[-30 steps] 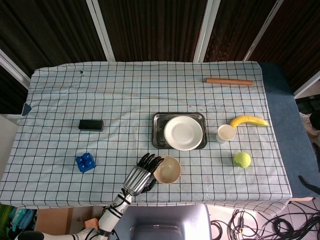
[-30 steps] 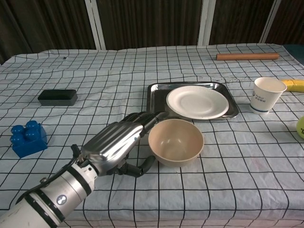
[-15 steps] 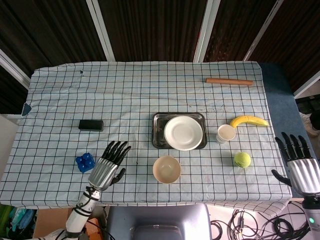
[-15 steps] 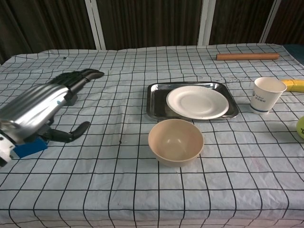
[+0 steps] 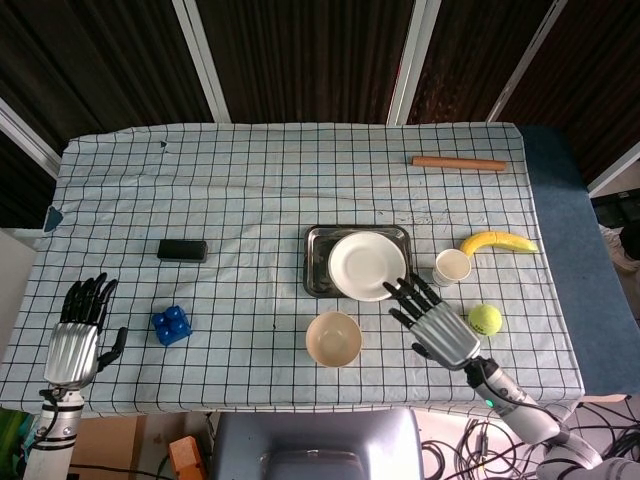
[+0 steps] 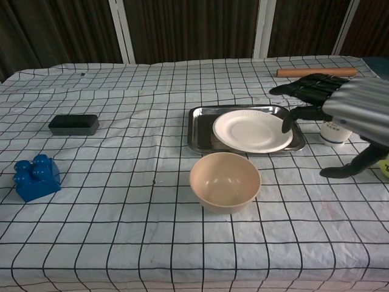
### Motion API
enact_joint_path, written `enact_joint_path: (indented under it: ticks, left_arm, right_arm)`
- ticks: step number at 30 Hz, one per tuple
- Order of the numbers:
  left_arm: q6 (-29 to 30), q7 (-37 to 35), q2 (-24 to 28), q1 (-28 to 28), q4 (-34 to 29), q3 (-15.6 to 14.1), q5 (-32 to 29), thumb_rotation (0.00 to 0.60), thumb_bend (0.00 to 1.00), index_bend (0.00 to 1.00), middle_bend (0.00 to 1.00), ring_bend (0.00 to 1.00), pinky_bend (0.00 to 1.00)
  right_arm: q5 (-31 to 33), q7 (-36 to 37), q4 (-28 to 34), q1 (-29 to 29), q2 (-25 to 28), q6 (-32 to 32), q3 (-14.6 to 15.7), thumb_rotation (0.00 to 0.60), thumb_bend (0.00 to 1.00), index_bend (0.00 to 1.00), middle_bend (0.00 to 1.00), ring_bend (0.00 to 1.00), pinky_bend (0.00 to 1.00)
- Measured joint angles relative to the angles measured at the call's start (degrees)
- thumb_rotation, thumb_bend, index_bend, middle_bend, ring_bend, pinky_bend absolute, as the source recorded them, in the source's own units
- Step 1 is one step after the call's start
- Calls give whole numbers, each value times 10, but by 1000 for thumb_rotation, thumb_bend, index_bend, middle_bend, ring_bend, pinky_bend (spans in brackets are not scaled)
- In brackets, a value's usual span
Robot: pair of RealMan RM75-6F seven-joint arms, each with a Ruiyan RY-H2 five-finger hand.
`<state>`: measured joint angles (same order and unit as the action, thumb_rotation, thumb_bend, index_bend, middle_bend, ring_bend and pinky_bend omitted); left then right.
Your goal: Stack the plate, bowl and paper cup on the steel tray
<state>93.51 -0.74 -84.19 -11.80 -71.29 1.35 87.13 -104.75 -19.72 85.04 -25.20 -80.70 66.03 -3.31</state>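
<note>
A white paper plate lies on the steel tray at the table's middle. A beige bowl stands upright on the cloth just in front of the tray. The paper cup stands right of the tray, partly hidden by my right hand in the chest view. My right hand hovers open, fingers spread, between bowl and cup, holding nothing. My left hand is open at the table's front left corner, close to the blue block.
A blue block and a black box lie on the left. A banana, a tennis ball and a wooden rolling pin lie on the right.
My left hand let go of the bowl's side and drew back to the front left corner. My right hand came in from the right edge to hover between bowl and cup.
</note>
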Motion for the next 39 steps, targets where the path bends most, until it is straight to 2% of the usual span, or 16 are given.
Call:
enact_joint_path:
  ticks: [5,10,13,15,18,24,31,34,39]
  left_arm:
    - [7,2,4,10,8,-2,10,600,407,0,0,0,0]
    - [5,2,3,14,14,2,9,600,408,0,0,0,0]
    - [4,-6,2,17,17,3,9,600,408,0,0,0,0]
    - [5,-14,1,19,20,5,11,600,407,0,0,0,0]
    - [6,-21,0,22,27,8,11,600,407,0,0,0,0]
    - [4,-46,-1,24,31,12,10,600,406,0,0,0,0]
    - [1,-56,-5,29,44,16,11,600,406,0,0,0,0]
    - [1,-59,-5,30,46,18,11,600,406,0,0,0,0]
    - [-1,-62,-4,32,49,20,10,600,406,0,0,0,0]
  right_arm:
    - [9,-26,-18,-26,-68,-35,5,600,31,351,0,0,0]
    - [20,-43,-32,-45,-107,-54,7,600,50,379,0,0,0]
    - [28,-46,-44,-56,-129,-67,8,600,161,417,0,0,0]
    - [33,-50,-55,-62,-141,-75,9,600,287,466,0,0,0]
    - [37,-55,-70,-69,-154,-81,14,600,371,526,0,0,0]
    - [37,-57,-85,-74,-162,-71,23,600,402,617,11,0,0]
    - [27,-47,-83,-72,-151,-25,23,600,403,631,19,0,0]
    - [26,-46,-76,-70,-136,3,12,600,403,630,21,0,0]
    - [39,-56,-66,-68,-112,46,-29,600,404,643,40,0,0]
